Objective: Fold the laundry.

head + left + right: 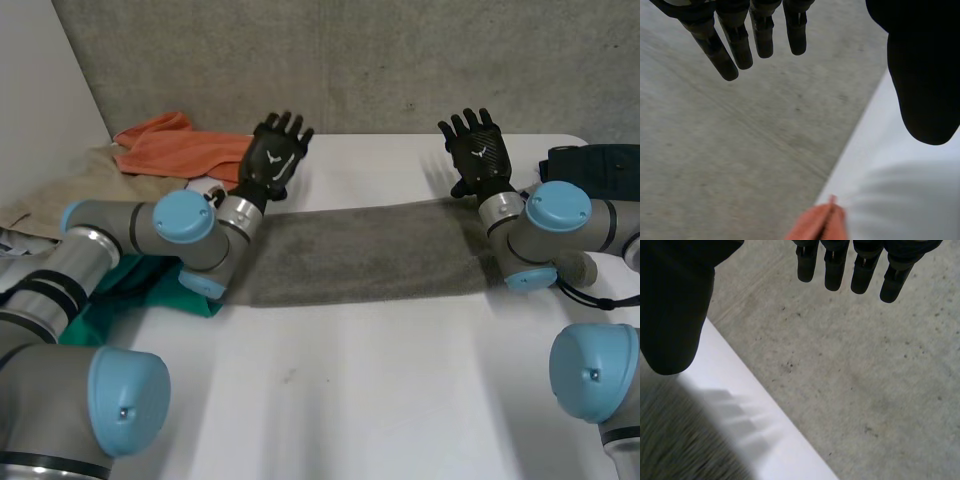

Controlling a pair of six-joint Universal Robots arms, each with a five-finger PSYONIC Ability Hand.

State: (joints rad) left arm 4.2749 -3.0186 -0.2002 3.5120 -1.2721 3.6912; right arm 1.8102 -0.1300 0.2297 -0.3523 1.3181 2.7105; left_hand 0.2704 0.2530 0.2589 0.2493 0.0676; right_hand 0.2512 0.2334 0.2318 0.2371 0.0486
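risk: grey towel (370,250) lies in a flat strip wrist-side of both sets of fingers, ungripped; uneven grabs at its ends would skew the fold; left arm over green cloth (150,285) could drag it | left hand (272,160) fingers straight, apart, empty | right hand (480,152) same | count: 1 towel, 1 green cloth, 2 hands, 1 beige cloth (60,190), 1 dark bundle (600,165), 1 orange cloth (175,145) beside left fingertips
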